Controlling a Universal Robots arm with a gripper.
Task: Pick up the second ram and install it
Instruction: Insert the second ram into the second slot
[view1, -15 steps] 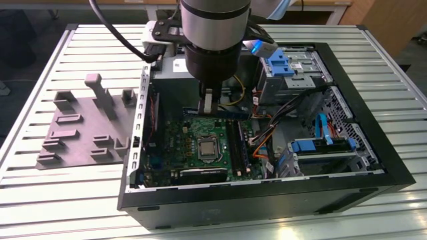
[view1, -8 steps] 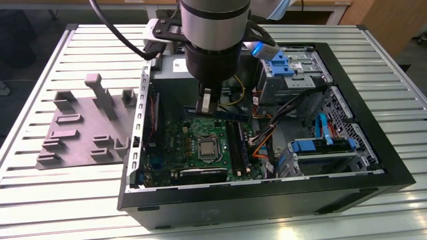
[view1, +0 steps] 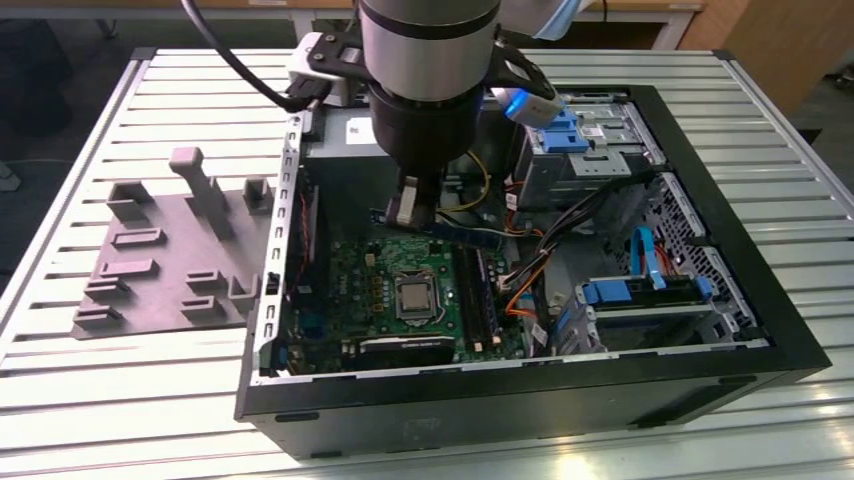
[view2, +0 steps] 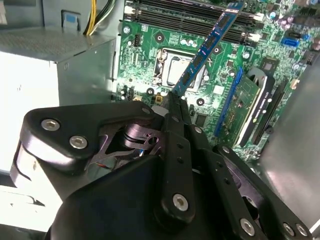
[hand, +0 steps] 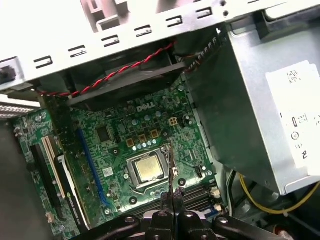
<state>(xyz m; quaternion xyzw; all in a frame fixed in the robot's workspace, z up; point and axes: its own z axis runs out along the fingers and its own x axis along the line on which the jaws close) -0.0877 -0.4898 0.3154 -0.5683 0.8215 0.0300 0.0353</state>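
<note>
End effector (view2: 173, 98) on thin flat ram (view2: 206, 49)

**Markings and Labels**

One short word in white capitals (hand: 151, 106) is printed on the green motherboard (hand: 115, 125). It stands just beside the processor socket (hand: 148, 170), on the side toward the red-and-black twisted wire (hand: 115, 75). A white label (hand: 295, 117) is fixed to the grey power-supply box (hand: 240, 100), near the socket; its print is too small to tell. Chip markings on the second ram (view2: 205, 50), over the socket, are likewise too small to tell.
</note>
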